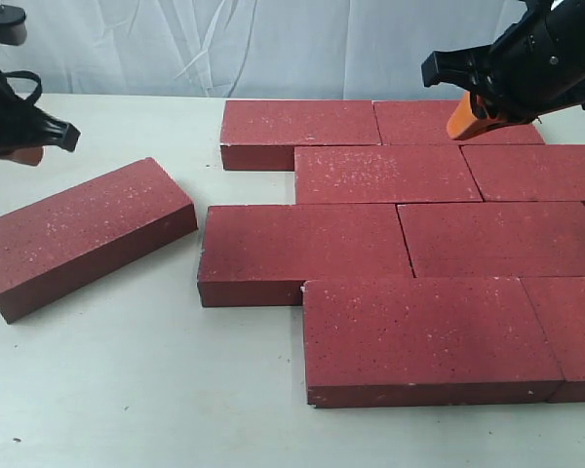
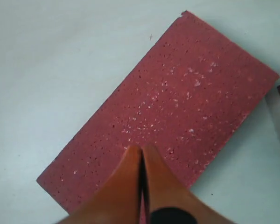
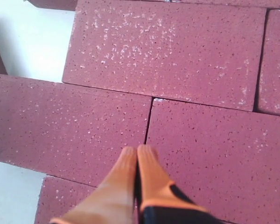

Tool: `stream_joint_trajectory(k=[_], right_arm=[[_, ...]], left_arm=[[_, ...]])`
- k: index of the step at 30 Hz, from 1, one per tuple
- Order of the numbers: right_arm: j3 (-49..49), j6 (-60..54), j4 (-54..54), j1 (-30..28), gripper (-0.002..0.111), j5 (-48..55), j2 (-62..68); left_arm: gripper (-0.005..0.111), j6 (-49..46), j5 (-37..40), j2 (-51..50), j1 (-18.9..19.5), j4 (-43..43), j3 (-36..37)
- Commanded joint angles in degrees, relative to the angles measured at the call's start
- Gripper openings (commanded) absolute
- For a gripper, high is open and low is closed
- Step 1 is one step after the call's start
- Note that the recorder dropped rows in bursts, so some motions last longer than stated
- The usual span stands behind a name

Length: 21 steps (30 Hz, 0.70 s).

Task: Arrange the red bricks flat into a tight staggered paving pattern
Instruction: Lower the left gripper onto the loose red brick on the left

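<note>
Red bricks (image 1: 390, 174): eight lie flat on the table (image 1: 127, 390) in four close-set rows of two, joints offset for the stagger. A ninth, the loose brick (image 1: 83, 234), sits skewed and apart at left, likely not yet placed. Left gripper (image 2: 141, 151) over it and right gripper (image 3: 136, 150) over the rows: fingers together, empty.

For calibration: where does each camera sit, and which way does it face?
Exterior view: off the robot, angled down across paved bricks and loose brick; left gripper, right gripper at top corners.
Left wrist view: above loose brick, facing down; shut left gripper shows.
Right wrist view: above paved bricks, facing down; shut right gripper shows.
Shared: loose brick, exterior and left wrist.
</note>
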<state>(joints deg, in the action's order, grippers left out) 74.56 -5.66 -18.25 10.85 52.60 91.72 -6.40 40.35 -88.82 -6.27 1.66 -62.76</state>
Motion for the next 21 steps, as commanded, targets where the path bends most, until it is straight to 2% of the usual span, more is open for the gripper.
stream_joint_trajectory(k=[1,3,10,13,19,21], right_arm=[[-0.12,-0.07,-0.55,-0.41,-0.001,-0.67,0.03],[-0.12,-0.07,-1.08,-0.41,-0.001,-0.91,0.03],[-0.12,-0.07,-1.68,-0.41,-0.001,-0.92,0.03],[-0.12,-0.07,-1.68,-0.41,-0.001,-0.92,0.03],[-0.12,-0.07,-1.68,-0.41,-0.001,-0.92,0.03],[-0.12,-0.07,-1.68,-0.41,-0.001,-0.92,0.03]], left_arm=[[0.0,1.32,3.19,-2.6,0.02,-2.46,-0.08],[0.0,0.33,5.61,-2.82,-0.23,-1.66,-0.46],[0.0,-12.85,15.33,-2.91,-4.7,2.96,0.06],[0.0,-17.35,15.57,-2.91,-6.0,2.44,1.94],[0.0,-32.35,14.43,-2.91,-5.89,-0.22,7.56],[0.0,-33.4,13.48,-2.91,-5.89,-2.47,8.75]])
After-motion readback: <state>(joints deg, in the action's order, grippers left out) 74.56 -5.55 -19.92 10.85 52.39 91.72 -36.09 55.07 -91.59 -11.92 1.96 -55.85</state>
